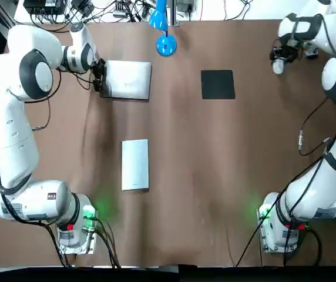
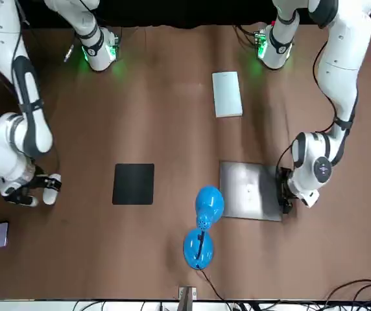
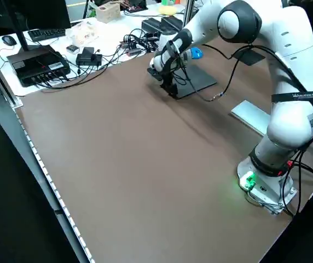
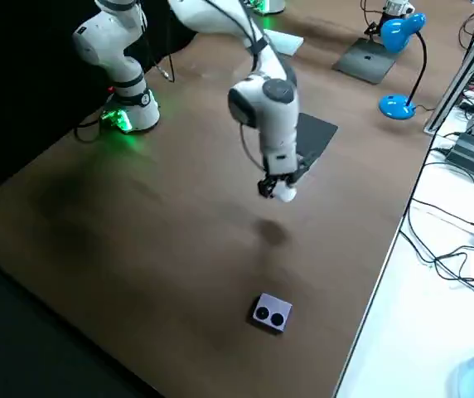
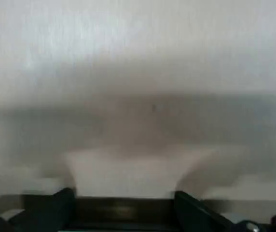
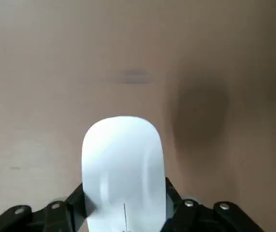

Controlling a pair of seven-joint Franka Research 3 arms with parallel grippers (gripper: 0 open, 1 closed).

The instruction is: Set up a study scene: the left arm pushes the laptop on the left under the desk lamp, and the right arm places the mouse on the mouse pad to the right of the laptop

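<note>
Your left gripper (image 1: 100,77) is pressed flat against the laptop (image 1: 130,80) on the edge facing away from the desk lamp (image 1: 166,45), and from the wrist view its fingers look spread wide, holding nothing. The laptop lies closed just beside the lamp's base, on the robot's left of it and not quite under the head. Expect it to be stiff and fairly heavy, with a flat underside that should slide on the table (image 1: 215,176) rather than tip. Push low and near the middle of that edge. If you push off-centre, I'd expect it to swivel.

Over on the lamp's other side, your right gripper (image 1: 279,60) is clamped on the white mouse (image 6: 121,164), carried clear of the table with its shadow on the bare wood below. It hangs well apart from the lamp, out beyond the black mouse pad (image 1: 218,84), which lies near the lamp on the robot's right. The mouse looks light, hard and glossy, so slippery. The fingers have it across its narrow sides, which is the sensible hold, so lower it gently. The pad looks thin and flat and should take it without fuss.

A flat silver slab (image 1: 135,164) lies well short of the lamp toward the robot, out of both paths.
</note>
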